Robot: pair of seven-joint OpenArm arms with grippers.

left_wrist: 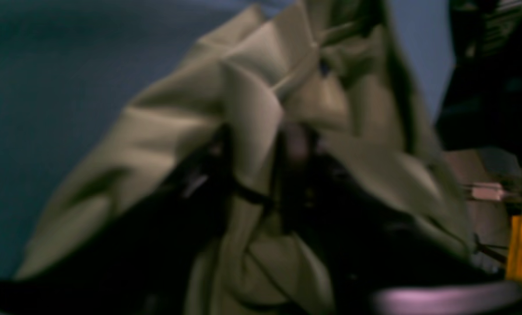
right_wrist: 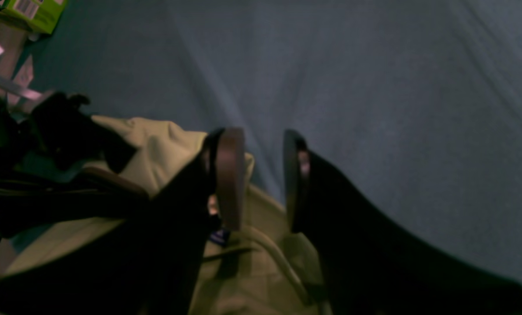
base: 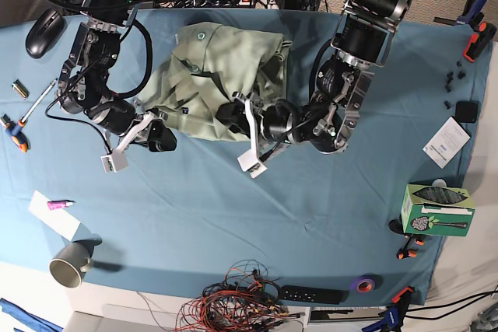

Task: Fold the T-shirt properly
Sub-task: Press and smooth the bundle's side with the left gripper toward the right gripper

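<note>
L gripper (base: 233, 110) closing on T-shirt (base: 210, 75) near edge, R gripper (base: 159, 136) parted, empty, at left hem, bare cloth (base: 233, 215) in front

Pale sage-green short-sleeved T-shirt of soft knit fabric (base: 214, 75): unfolded, bunched in a crumpled heap on the bench, upper-centre in the base view, roughly 12 o'clock from bench centre. Broad creases and overlapping folds run across it; the edge toward 3 o'clock is fairly straight, the 9 o'clock side tapers into a rumpled flap. Left wrist view shows ridged, folded fabric (left_wrist: 252, 100), blurred. Right wrist view shows collar or placket area (right_wrist: 261, 262) with a small dark label (right_wrist: 220, 236) near it; detail too soft to read.
</note>
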